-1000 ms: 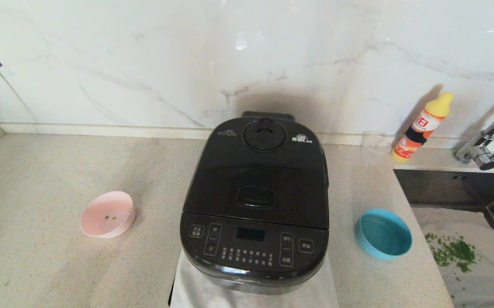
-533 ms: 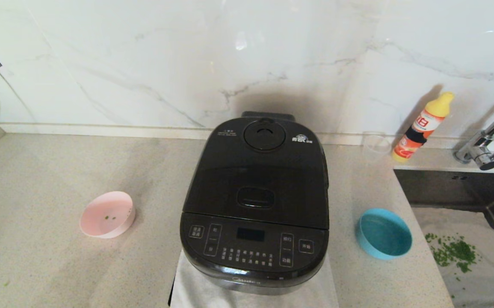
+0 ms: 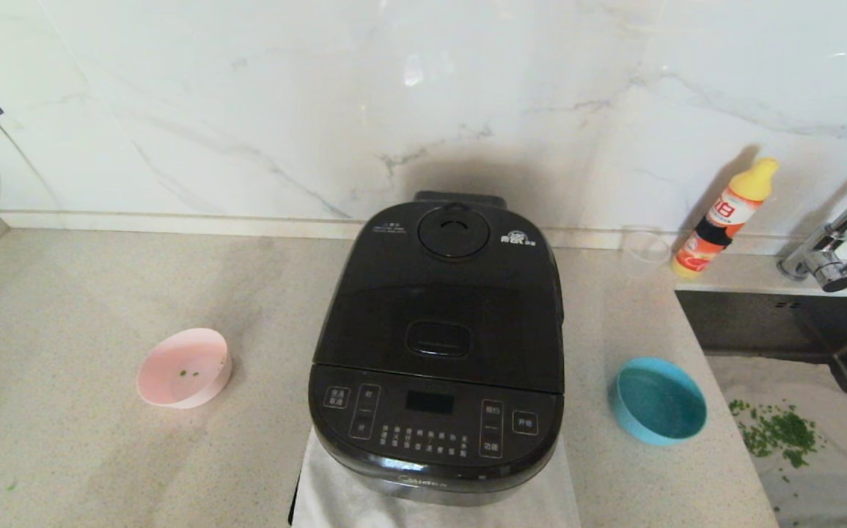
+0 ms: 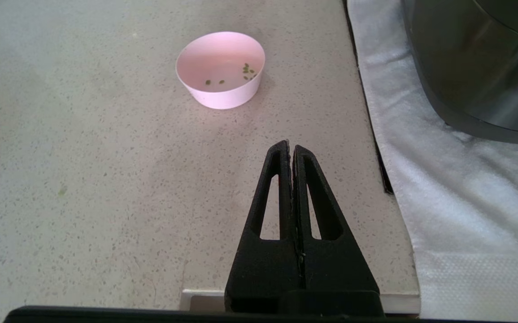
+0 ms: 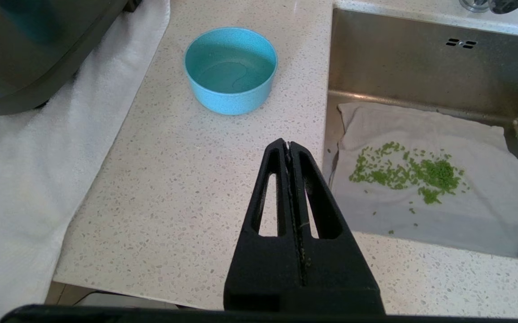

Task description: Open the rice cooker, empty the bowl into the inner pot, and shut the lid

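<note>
The pink bowl sits on the counter well left of the cooker, holding only a few green bits; the left gripper hangs over the counter's near edge with the bowl ahead of it, its fingers pressed together on nothing. That bowl looks light and shallow, so a closed gripper arriving at its rim would likely shove or tip it rather than take it. The cooker stands in the middle on a white cloth, its lid down, so the inner pot is hidden; a press that misses the latch button would leave it shut, and the cloth may let the cooker slide under a hard push. The blue bowl sits just right of the cooker, near the sink, with the right gripper hanging before it, also closed and empty. It seems to hold liquid, so a tilted lift could spill it on the counter or the panel. Green bits lie on a cloth in the sink. Against the earlier head views, nothing on the counter has moved: both bowls, the cooker and its lid lie as they did.
</note>
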You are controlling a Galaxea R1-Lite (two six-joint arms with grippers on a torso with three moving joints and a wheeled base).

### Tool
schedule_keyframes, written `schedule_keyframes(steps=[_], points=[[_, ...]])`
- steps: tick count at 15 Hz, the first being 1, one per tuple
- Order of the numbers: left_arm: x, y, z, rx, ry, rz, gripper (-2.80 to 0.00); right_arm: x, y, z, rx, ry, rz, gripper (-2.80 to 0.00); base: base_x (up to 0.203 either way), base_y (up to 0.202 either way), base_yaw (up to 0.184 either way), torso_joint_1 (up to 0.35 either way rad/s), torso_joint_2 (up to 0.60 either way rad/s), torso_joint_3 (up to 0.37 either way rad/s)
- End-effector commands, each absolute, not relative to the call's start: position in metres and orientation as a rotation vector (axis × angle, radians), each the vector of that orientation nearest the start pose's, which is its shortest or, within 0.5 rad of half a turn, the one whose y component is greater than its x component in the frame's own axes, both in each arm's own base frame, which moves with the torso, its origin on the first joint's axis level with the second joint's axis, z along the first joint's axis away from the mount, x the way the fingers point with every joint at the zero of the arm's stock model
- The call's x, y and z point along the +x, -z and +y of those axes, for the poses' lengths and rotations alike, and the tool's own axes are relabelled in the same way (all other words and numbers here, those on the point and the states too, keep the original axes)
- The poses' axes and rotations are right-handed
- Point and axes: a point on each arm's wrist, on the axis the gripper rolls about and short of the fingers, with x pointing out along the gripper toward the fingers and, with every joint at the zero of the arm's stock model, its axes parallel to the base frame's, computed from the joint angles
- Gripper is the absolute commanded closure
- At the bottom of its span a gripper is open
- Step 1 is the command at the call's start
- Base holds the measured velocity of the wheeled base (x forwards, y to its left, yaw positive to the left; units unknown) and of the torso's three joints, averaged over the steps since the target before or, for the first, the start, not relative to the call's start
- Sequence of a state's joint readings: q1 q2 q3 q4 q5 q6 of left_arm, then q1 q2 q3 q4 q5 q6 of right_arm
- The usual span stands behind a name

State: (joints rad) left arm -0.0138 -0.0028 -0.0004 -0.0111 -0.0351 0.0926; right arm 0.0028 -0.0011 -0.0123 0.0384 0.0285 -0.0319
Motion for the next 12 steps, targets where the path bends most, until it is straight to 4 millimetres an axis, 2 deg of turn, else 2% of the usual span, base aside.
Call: schedule_keyframes(steps=[1, 12], points=[[-0.0224, -0.0744, -0.0005, 0.091, 0.047, -0.007, 0.0, -0.0238, -0.0748, 0.0006, -0.03, -0.033, 0.027, 0.0, 0.0, 0.0, 0.0, 0.0, 0.0, 0.0], [-0.0224, -0.0746, -0.0005, 0.086, 0.047, -0.008, 0.0, -0.0239, -0.0749, 0.0006, -0.032, -0.033, 0.024, 0.0, 0.0, 0.0, 0.0, 0.0, 0.0, 0.0]])
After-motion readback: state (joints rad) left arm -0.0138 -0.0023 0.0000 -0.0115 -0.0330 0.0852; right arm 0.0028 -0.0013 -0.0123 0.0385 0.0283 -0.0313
